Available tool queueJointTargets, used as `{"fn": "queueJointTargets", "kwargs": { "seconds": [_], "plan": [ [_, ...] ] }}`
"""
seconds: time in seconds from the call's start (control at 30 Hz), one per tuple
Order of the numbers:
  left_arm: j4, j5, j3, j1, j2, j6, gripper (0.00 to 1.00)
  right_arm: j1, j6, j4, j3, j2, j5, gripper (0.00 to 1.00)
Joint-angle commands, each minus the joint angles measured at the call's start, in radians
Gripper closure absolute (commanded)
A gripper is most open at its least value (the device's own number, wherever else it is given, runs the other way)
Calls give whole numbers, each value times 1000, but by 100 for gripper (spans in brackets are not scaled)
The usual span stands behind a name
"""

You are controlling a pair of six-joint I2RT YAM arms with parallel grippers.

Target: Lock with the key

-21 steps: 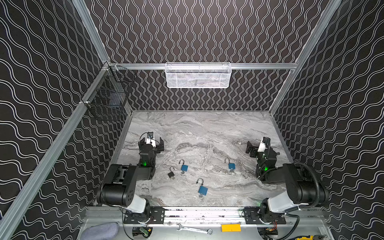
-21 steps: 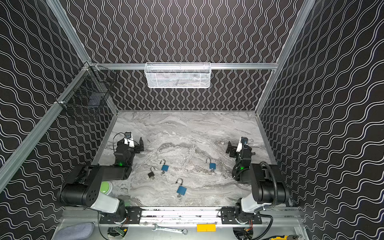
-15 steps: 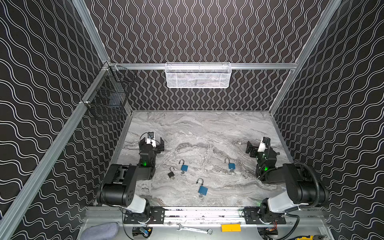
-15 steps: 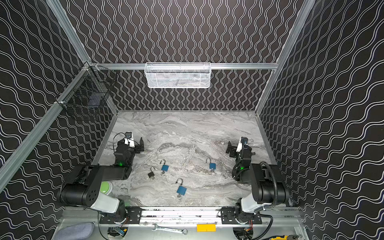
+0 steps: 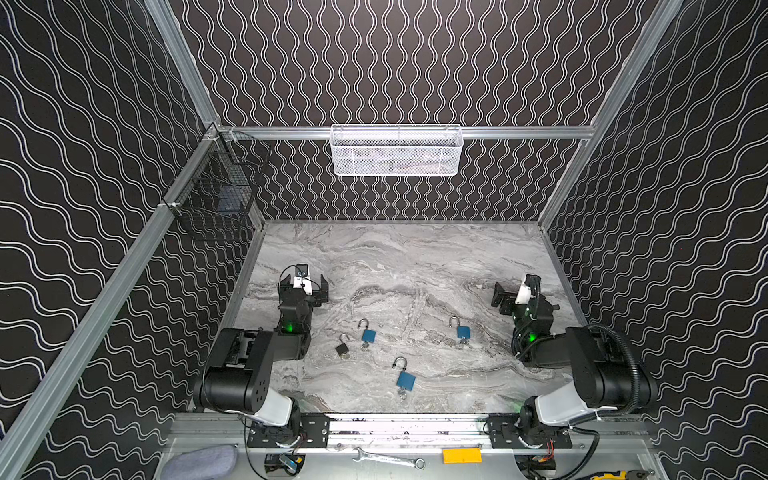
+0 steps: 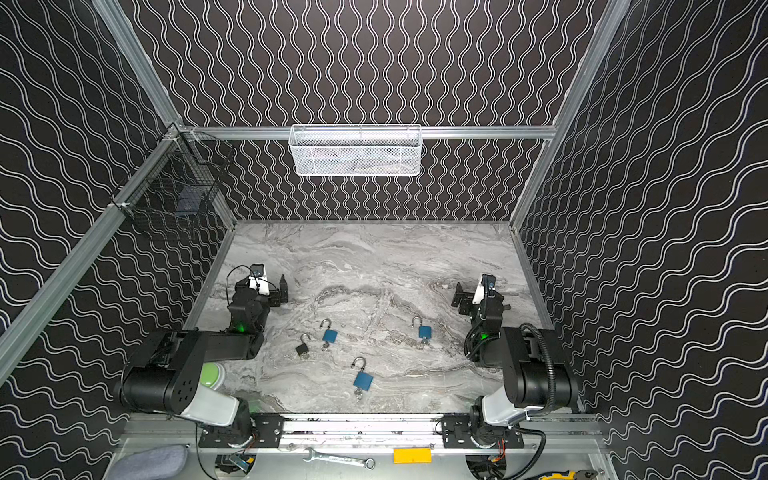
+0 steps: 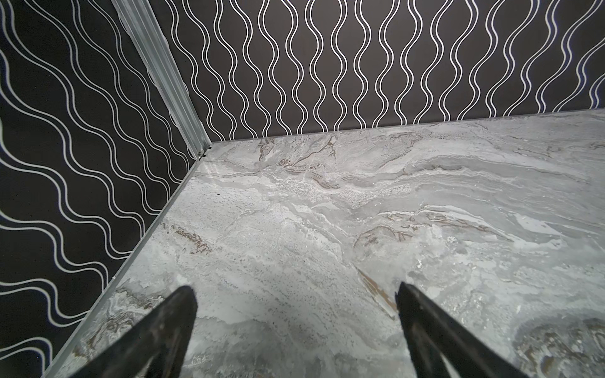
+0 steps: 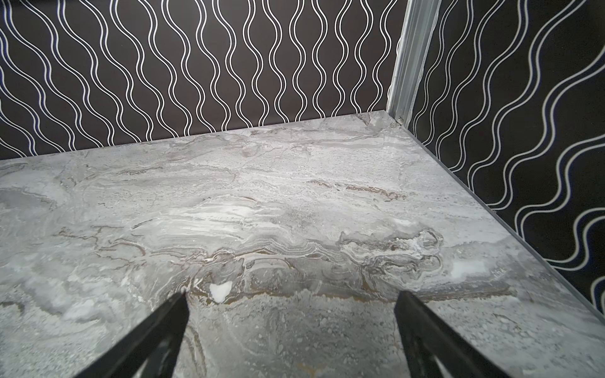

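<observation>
As left tool point(image 7: 293, 288) gapes (right tool point(image 8: 291, 294) too), padlocks point(image 5: 405, 380)

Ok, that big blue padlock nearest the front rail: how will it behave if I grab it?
The blue padlock lies flat on the marble table, so a nudge should slide it, not roll it. Its metal shackle seems sprung open, so it may swing when lifted. The small key at its base would probably dangle.
</observation>
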Motion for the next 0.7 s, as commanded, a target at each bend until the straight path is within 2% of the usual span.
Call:
{"fn": "queueJointTargets", "kwargs": {
  "seconds": [0.0,0.67],
  "plan": [
    [23,2,4,0,-2,4,1,0,-10,42,0,-2,8,0],
    [23,1,3,0,-3,4,1,2,-13,55,-7,-4,13,0]
  ]
}}
